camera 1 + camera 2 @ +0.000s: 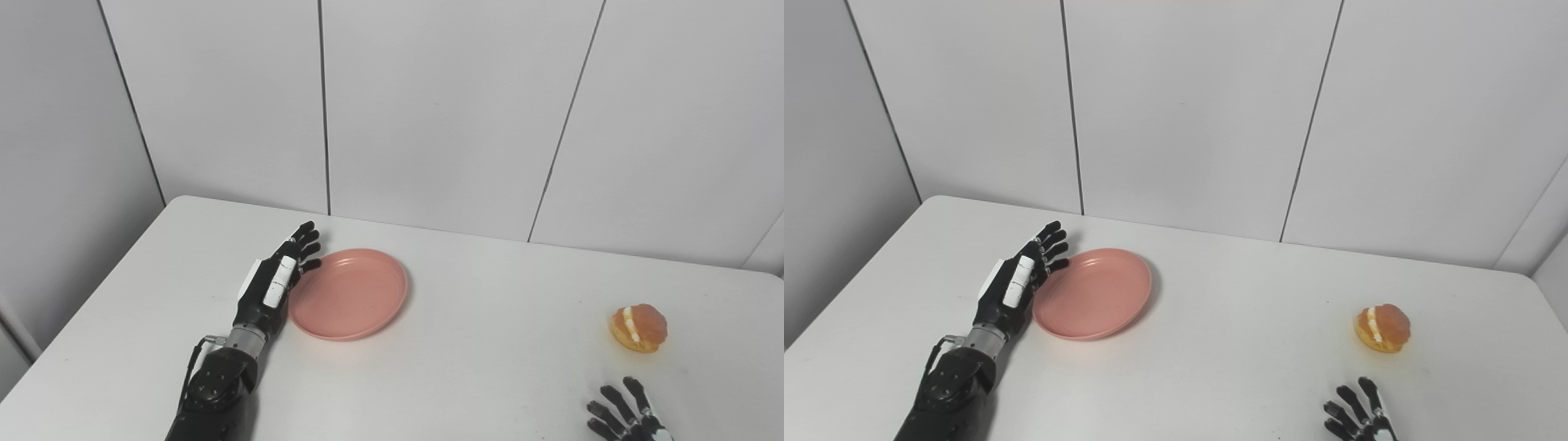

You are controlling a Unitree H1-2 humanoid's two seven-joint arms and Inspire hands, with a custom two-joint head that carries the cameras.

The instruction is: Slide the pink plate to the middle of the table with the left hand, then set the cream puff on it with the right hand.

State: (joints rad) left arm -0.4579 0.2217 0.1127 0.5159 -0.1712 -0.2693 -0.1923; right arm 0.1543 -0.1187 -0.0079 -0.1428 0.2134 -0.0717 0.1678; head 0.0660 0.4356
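Observation:
A round pink plate (349, 293) lies on the white table (478, 343), left of its middle. My left hand (274, 282) stands on edge against the plate's left rim, fingers straight and apart, holding nothing. The cream puff (639, 327), golden with a white cream band, sits at the right side of the table. My right hand (625, 411) shows only its spread fingertips at the bottom edge, a short way in front of the puff and apart from it.
Grey wall panels (429, 110) rise behind the table's far edge. The table's left edge runs diagonally beside my left arm (214, 392). Bare tabletop separates the plate and the puff.

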